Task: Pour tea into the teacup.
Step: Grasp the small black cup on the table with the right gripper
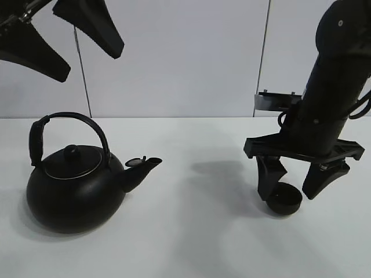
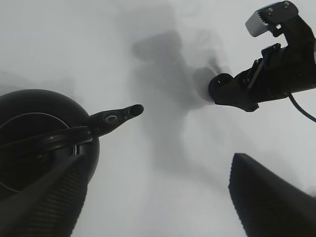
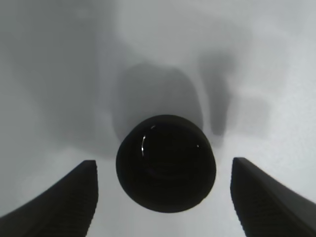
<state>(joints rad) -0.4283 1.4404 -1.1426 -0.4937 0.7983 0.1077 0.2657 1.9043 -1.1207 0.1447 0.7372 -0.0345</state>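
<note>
The small glossy black teacup (image 1: 284, 200) stands on the white table at the right. My right gripper (image 1: 295, 191) is open and low over it, one finger on each side, not touching; the right wrist view shows the teacup (image 3: 165, 163) centred between the fingers (image 3: 64, 202). The big black kettle (image 1: 75, 185) with arched handle stands at the left, spout pointing right. My left gripper (image 1: 64, 40) is open and high above the kettle, holding nothing. The left wrist view shows the kettle (image 2: 39, 133) and its spout (image 2: 118, 116). No tea is visible.
A white wall stands behind the table. A dark bracket (image 1: 272, 103) is fixed to the right arm's wrist. Bare white tabletop (image 1: 197, 208) lies between kettle and teacup.
</note>
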